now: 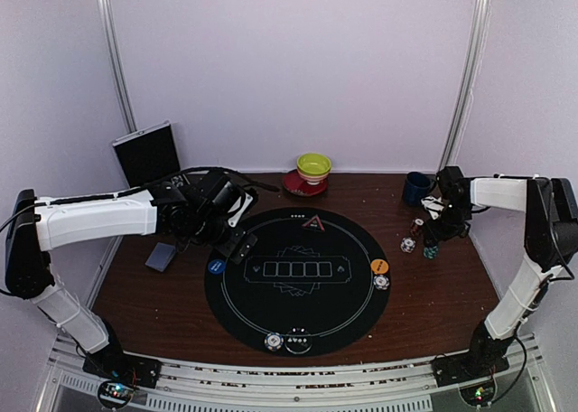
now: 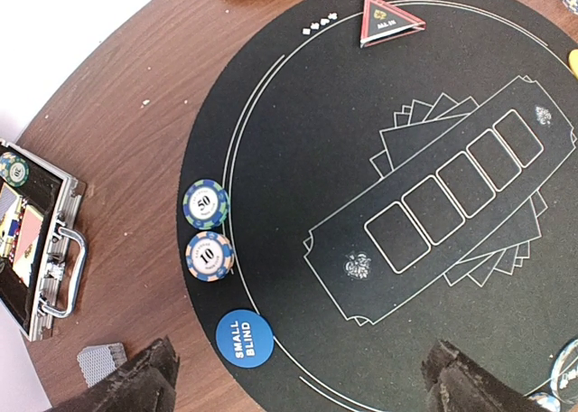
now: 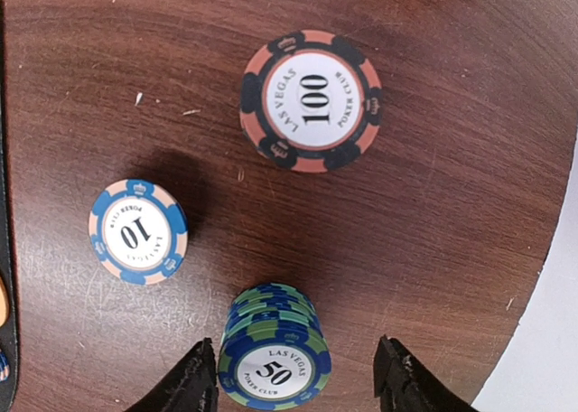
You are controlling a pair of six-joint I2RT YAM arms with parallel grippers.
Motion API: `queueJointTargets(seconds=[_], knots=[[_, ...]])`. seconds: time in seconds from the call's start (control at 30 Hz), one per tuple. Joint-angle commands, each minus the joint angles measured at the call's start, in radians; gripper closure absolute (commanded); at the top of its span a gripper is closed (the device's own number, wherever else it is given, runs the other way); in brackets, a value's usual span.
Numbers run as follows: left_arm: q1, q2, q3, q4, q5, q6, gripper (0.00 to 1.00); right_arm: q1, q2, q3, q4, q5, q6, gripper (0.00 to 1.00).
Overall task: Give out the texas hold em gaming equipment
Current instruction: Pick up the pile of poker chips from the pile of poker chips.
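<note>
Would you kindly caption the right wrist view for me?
Jaws flank the blue-green 50 stack; the 10 stack and 100 stack stand beyond.

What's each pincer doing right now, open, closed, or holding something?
Left pincer: open, holding nothing.
Right pincer: open, one finger on each side of the blue-green 50 chip stack, not clamped on it.

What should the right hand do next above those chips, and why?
Probably close onto the 50 stack. The right hand is open and straddles that blue-green stack, with a clear gap showing on one side, so nothing is gripped yet. Once the stack is pinched, lifting it looks like the natural follow-up.
</note>
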Motion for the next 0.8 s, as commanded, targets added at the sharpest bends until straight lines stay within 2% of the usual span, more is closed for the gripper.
queueJointTargets(seconds=[0.0,0.27,0.77], knots=[[0.004,-0.009,-0.008,0.041,-0.014,0.006,0.02,-0.007,0.014,-0.008,-0.021,-0.016,-0.010,0.40],[0.004,-0.006,-0.008,0.041,-0.020,0.008,0.02,-0.008,0.018,-0.010,-0.028,-0.027,-0.015,0.39],[0.004,-0.003,-0.008,0.041,-0.031,0.010,0.02,-0.008,0.039,-0.013,-0.031,-0.032,-0.015,0.43]])
